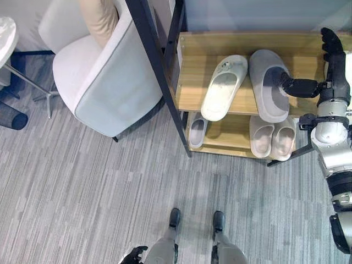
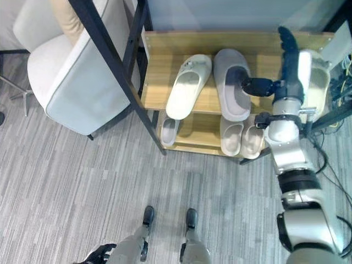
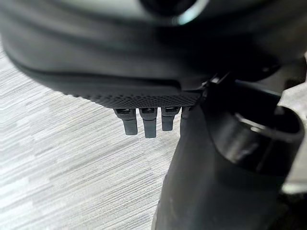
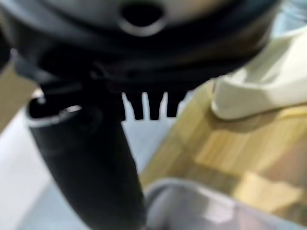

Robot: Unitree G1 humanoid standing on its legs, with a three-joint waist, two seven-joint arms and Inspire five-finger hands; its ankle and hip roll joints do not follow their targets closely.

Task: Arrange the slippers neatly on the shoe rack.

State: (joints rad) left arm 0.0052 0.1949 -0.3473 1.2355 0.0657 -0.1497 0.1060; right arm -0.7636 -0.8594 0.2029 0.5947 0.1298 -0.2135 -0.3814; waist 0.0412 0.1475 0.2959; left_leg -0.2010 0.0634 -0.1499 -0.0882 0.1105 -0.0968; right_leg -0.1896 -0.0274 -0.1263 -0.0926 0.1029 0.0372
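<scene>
ITEM: slippers on shoe rack, top shelf.
- Grey slipper: lies right side up, upper toward cam, heel end overhangs shelf front edge a bit. Right hand w/ thumb touching its right side, fingers straight up past it, relaxed, not clasping anything.
- Cream slipper: just beside grey one, angled, heel end over front edge; toes of the two nearly touching.
- Lower shelf: pale pair side by side, single grey slipper at left end.
- Left hand: low by the floor, idle; fingers straight in wrist view, holds nothing.

RISKS (est.): thumb push too hard → grey slipper knocks cream one further askew or tips either off front edge. Arm near rack's right post → snag.

SURFACE/ROOM: light wood shelves, dark metal frame; grey striped carpet; white armchair left of rack, touching frame.
</scene>
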